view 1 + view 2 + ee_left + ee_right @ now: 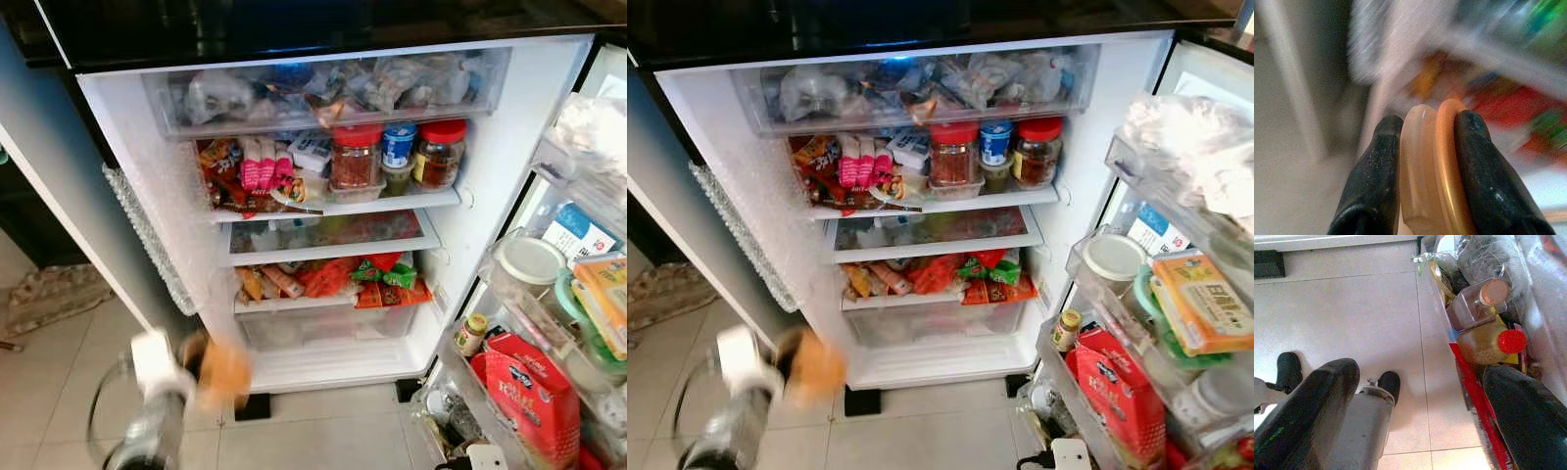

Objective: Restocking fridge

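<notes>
Fridge point(509, 147) stands open, shelves crowded: red-lidded jars point(356, 155) and a blue-lidded jar point(398, 144) on the upper shelf, pink packets point(265, 164) to their left, orange and green packets point(367, 276) on the lower shelf above a clear drawer point(333, 328). Door rack at right holds a red box point(529, 392) and a small yellow-lidded bottle point(471, 334). Left hand point(196, 377), motion-blurred, is low at near left over the tiled floor point(323, 431), in front of the fridge's lower left corner; its fingers point(1376, 176) are clamped on a flat orange-lidded container point(1432, 166). Right hand point(1420, 426) hangs with fingers spread wide, holding nothing, over the floor beside the door rack's bottles point(1488, 345).
</notes>
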Controlling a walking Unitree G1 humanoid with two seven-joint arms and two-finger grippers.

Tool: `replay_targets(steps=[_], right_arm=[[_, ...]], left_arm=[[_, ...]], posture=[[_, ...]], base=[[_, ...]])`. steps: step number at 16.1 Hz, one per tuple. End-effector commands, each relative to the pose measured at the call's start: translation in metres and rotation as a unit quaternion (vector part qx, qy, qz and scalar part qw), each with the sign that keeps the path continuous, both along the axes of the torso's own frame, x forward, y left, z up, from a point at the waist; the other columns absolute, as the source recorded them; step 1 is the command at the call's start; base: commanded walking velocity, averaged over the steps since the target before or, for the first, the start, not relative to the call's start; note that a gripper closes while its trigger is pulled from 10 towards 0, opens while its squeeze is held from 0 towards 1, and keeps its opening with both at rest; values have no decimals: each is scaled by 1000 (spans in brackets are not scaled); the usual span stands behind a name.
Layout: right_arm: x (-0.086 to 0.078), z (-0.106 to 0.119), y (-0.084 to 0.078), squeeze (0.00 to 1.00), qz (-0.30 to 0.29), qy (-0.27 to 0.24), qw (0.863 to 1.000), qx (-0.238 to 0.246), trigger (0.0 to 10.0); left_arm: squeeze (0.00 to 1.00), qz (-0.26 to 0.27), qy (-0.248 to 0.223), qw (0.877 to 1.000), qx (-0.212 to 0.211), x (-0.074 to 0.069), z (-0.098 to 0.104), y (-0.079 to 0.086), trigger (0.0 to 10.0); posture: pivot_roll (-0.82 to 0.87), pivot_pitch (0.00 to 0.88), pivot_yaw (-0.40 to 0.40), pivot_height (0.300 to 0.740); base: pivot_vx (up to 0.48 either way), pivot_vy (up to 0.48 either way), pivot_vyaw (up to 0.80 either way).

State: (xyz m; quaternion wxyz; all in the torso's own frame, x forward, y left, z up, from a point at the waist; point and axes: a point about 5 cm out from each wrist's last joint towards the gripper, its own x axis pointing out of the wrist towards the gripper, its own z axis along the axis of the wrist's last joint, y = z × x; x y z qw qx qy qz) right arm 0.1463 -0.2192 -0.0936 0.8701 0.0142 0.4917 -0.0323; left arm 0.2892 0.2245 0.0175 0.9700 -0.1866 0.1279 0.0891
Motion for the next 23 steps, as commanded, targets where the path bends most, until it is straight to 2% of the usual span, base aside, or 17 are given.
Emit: replay_targets(steps=[1,2,4,5,6,9,12,15,23], right_arm=[[-2,-1,-1,0,1,3,1000,1,10000],[-3,-1,-1,0,5,5,1000,-1,10000],[-3,-1,-2,0,13,6,1000,-4,10000],[-4,-1,-2,0,8,5,1000,-3,10000],[-4,-1,-3,0,9,6,1000,-9,10000],[-5,-1,-4,0,19,10,1000,-18,10000],[-6,-2,-4,0,25,18,999,-23,10000],[-7,-2,-2,0,31,19,999,-25,10000],[-7,-2,-2,0,35,22,999,-23,10000]], left_arm=[[0,-10,-40,997,-65,2,8,-14,10000],[0,-50,-98,987,-121,6,30,-39,10000],[0,-81,-115,977,-161,0,39,-57,10000],[0,-102,-118,972,-178,-7,41,-65,10000],[0,-128,-116,972,-159,-15,38,-70,10000],[0,-102,-105,973,-180,-23,39,-61,10000],[0,-105,-113,970,-187,-19,52,-58,10000],[0,-112,-114,969,-188,-16,54,-59,10000],[0,-125,-114,965,-199,-15,62,-68,10000]], posture=[[-46,0,23,740],[-44,0,20,740],[-44,0,14,740],[-43,0,14,740],[-38,0,13,740],[-32,0,8,740],[-34,0,10,740],[-43,0,17,740],[-32,0,16,648]], base=[[0,0,0],[0,0,0],[0,0,0],[0,0,0],[0,0,0],[0,0,0],[0,0,0],[0,0,0],[0,0,0]])
